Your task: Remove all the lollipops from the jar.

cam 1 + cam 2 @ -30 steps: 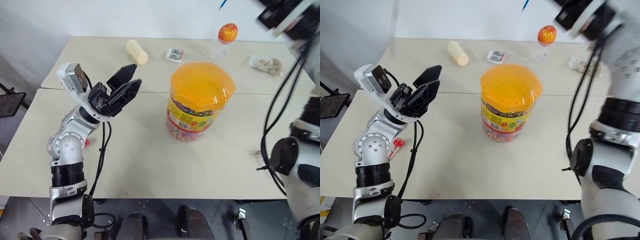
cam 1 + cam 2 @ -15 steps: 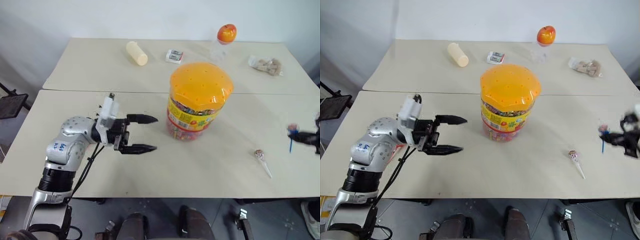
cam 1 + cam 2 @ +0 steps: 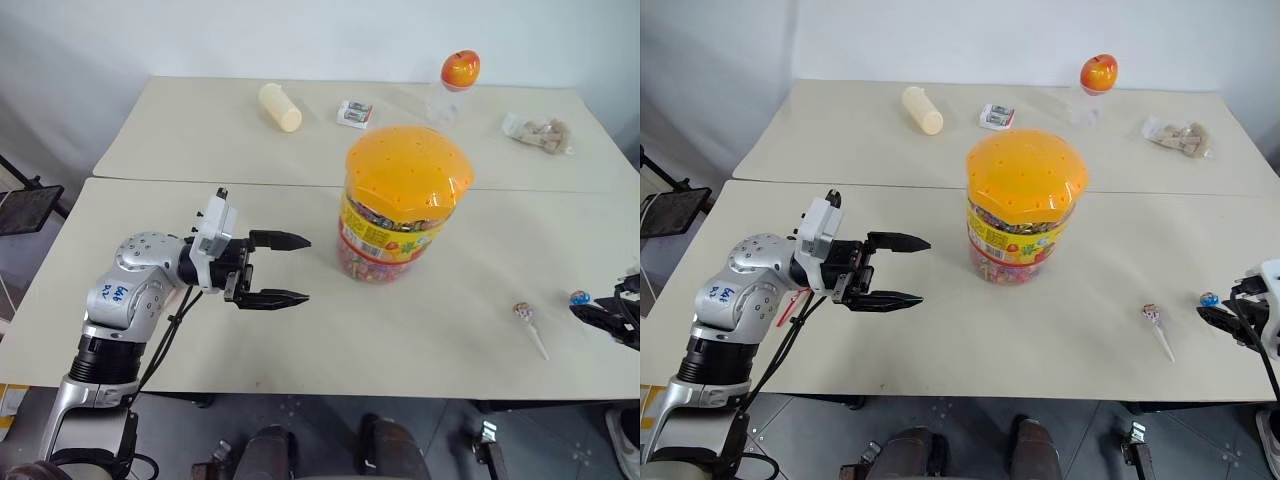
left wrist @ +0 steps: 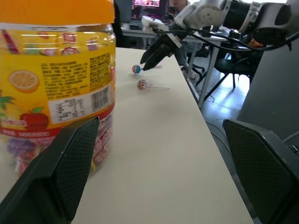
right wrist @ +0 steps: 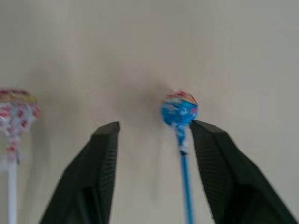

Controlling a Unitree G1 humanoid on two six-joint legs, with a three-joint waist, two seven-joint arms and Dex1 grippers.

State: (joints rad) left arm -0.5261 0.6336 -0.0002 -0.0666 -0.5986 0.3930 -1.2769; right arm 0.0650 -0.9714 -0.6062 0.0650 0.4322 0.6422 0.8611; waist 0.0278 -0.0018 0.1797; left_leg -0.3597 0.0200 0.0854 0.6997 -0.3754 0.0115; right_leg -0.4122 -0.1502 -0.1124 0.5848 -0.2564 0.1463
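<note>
The right gripper [image 5: 154, 133] is sitting low at the right-hand edge of the near table [image 3: 420, 330], partly cut off by the frame edge in the head views. Its two black fingers [image 5: 100, 154] are standing apart, gripping nothing. The blue lollipop [image 5: 180, 109] is lying on the table between them, its blue stick running just beside one finger; whether the finger is touching the stick is hard to tell. The pinkish lollipop [image 3: 521, 312] on its white stick is lying just to the left of it, near but apart.

The left gripper [image 3: 290, 268] is hovering level over the table with its jaws spread wide and empty, pointing towards the jar [image 3: 400, 200], which is standing a little way off. A red lollipop [image 3: 790, 305] is peeking out from behind the left forearm, mostly hidden.

The jar is standing upright on the near table, its domed orange lid [image 3: 408, 170] dotted with holes. From the left wrist its yellow label [image 4: 60, 79] is showing fruit pictures, a barcode and blocks of small print too fine to read; wrapped candies are showing through the clear wall below.

On the far table a cream cylinder [image 3: 279, 106], a small packet [image 3: 354, 112] with unreadable print, an orange-red ball [image 3: 460, 68] on a clear stand and a clear bag [image 3: 540, 133] are lying well apart.
</note>
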